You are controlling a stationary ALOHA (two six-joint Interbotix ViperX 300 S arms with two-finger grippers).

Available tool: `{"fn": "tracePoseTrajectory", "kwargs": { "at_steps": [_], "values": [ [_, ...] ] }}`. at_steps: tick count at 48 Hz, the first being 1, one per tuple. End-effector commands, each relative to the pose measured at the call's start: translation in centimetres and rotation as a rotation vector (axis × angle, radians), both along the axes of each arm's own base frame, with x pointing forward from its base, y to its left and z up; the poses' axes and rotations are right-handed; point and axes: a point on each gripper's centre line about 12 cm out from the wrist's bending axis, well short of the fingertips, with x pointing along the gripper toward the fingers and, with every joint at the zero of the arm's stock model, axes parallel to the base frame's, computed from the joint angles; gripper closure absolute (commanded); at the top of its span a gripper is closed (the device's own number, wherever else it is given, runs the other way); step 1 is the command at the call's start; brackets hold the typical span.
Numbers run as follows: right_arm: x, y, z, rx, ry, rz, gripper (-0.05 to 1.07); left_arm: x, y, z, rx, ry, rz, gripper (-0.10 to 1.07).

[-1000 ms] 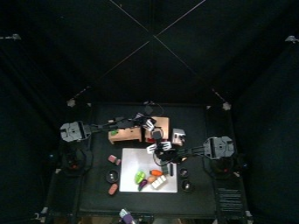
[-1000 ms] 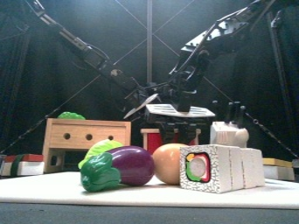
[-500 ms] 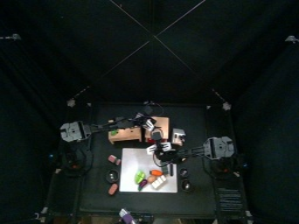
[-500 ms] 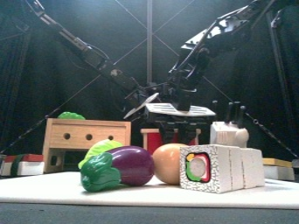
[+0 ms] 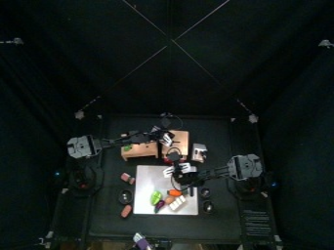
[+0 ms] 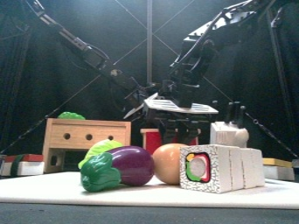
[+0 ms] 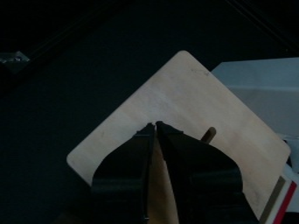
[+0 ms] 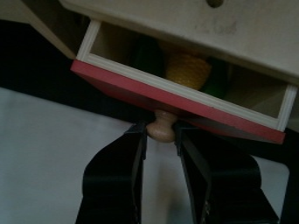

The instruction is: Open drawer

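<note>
Right fingers clamped on drawer knob; drawer pulled partway out of cabinet near tabletop's back edge, above white mat. Left gripper pinched shut, pressing cabinet top. Best: pull straight along slide, level, no twisting; brace cabinet against sliding.
</note>
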Motion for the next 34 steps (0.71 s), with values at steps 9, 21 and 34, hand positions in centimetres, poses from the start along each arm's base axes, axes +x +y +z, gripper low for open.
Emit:
{"fn": "tracePoseTrajectory", "kwargs": {
  "at_steps": [9,21,34],
  "values": [
    [0.5,3.0,1.4,0.037,-0.047,0.048,0.46,-0.6,0.1,-0.7,-0.012,0.029,0.010,0.40],
    [0.5,4.5,1.5,0.051,-0.049,0.071,0.46,-0.6,0.1,-0.6,-0.011,0.028,0.012,0.40],
    [0.6,5.6,1.6,0.060,-0.055,0.089,0.46,-0.6,0.1,-0.4,-0.010,0.025,0.012,0.40]
  ]
}}
